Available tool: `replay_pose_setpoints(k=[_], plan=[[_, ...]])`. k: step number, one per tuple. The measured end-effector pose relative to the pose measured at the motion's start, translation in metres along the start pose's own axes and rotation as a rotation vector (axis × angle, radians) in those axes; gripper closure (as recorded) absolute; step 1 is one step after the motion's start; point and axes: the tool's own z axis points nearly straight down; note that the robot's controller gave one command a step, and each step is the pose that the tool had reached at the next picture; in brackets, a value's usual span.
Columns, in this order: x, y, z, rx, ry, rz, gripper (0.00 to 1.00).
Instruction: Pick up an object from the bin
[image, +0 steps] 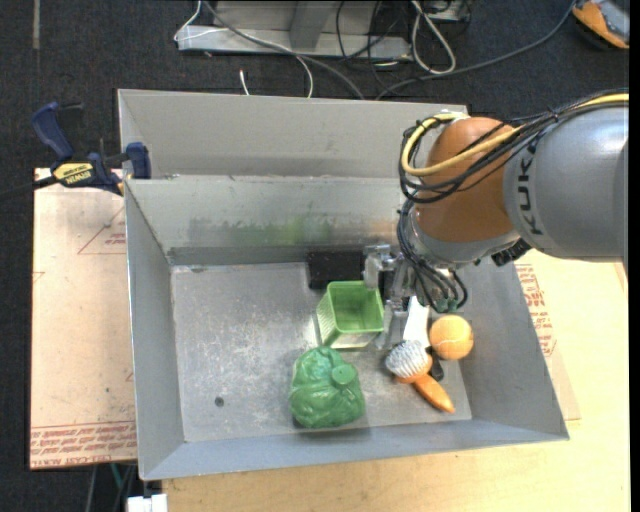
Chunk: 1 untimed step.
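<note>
**Grey bin** (150, 300): holds a few loose things, gathered in the near right part of the floor

1. **Gripper** (403, 328): hangs low inside the bin under the arm's orange cover (465, 185), between the cup and the ball, with its tip just above the brush head. Whether it is spread or pressed together cannot be told from this angle, as the wrist and cables crowd the view.
2. **Brush** (408, 358): looks like a round white bristly head on a tapering orange handle. It lies flat with the handle pointing toward the near right corner. It is the thing nearest the gripper and, as a judgement only, the likeliest one to be picked.
3. **Cup** (350, 310): light green, square, open side up, just left of the gripper. Touching it or just apart cannot be told.
4. **Ball** (452, 337): orange and round, just right of the gripper and close beside the brush.
5. **Toy** (325, 390): dark green and lumpy, near the front wall, left of the brush and apart from the gripper.
6. **Block** (335, 268): black, at the foot of the back wall, behind the cup.

**Progress:** the arm is down among the things, so the approach looks made. Every item lies on the floor and none is raised, so the pick is not yet done. Left to do are a firm hold on one thing and a lift clear of the bin; the cup and ball stand close on either side, so a neighbour could be nudged
</note>
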Motion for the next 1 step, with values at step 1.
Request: replay_pose_setpoints(k=[1], plan=[[-0.0014, 0.0000, -0.0044, 0.000, -0.006, 0.000, 0.00]])
